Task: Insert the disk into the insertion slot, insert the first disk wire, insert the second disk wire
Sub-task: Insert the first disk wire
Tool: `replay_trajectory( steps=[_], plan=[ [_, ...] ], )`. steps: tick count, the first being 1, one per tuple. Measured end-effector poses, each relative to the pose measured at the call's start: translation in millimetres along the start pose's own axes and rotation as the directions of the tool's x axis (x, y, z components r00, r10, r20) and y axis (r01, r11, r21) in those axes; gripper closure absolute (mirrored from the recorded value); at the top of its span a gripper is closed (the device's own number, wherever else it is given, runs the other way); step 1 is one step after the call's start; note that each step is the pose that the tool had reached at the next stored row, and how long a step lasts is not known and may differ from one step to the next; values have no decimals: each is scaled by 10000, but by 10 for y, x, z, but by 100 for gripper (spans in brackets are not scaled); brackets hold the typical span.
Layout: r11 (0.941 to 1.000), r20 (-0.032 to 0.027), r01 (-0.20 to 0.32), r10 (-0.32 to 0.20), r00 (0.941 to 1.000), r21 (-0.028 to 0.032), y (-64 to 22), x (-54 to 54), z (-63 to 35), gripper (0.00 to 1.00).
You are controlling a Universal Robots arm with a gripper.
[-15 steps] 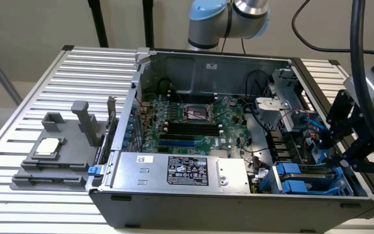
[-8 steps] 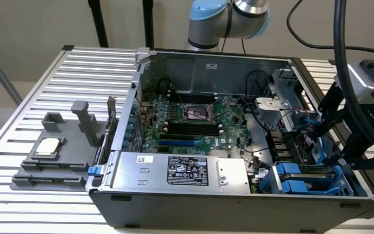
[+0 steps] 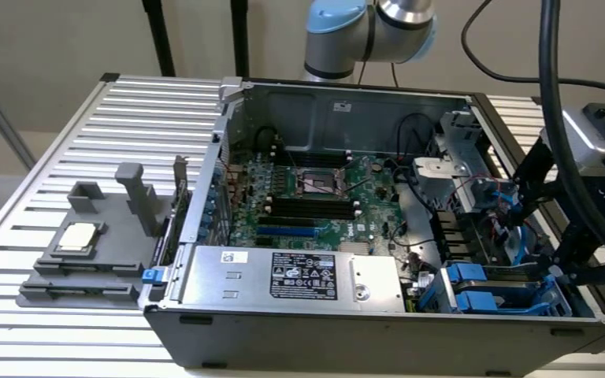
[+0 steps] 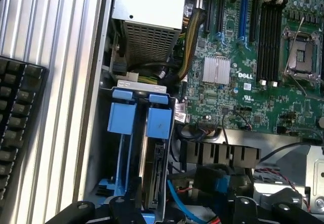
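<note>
Gripper [image 4: 182, 207] spread wide, empty, near the insertion slot [image 4: 139, 84]; the disk [image 4: 153, 173] looks rigid, shock-sensitive: hold its blue carrier [image 4: 158, 124]

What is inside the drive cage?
Two blue tabs at the mouth of the cage; in one bay, the dark end of the disk. Its body is hidden by the cage walls.

Silver arm [image 3: 406, 27], blue joint cap [image 3: 334, 17], black cables [image 3: 547, 87], black gripper [image 4: 174, 210].
</note>
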State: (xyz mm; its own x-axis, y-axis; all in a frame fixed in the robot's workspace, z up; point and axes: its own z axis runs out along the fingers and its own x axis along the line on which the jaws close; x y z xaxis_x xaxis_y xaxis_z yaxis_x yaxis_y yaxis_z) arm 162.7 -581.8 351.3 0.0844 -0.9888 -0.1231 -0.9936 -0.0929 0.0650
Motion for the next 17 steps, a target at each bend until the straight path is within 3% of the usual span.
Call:
replay_trajectory(
  steps=[6, 9, 12, 17],
  plan=[
    [10000, -19, -1, 1, 10000, -4, 53, 101, -9, 34],
    [10000, -12, -7, 7, 10000, -63, 58, 165, -16, 34],
    [9999, -2, -17, 17, 10000, -130, 16, 208, -25, 34],
    [9999, 38, 4, -4, 10000, -156, -77, 235, -26, 34]
  ],
)
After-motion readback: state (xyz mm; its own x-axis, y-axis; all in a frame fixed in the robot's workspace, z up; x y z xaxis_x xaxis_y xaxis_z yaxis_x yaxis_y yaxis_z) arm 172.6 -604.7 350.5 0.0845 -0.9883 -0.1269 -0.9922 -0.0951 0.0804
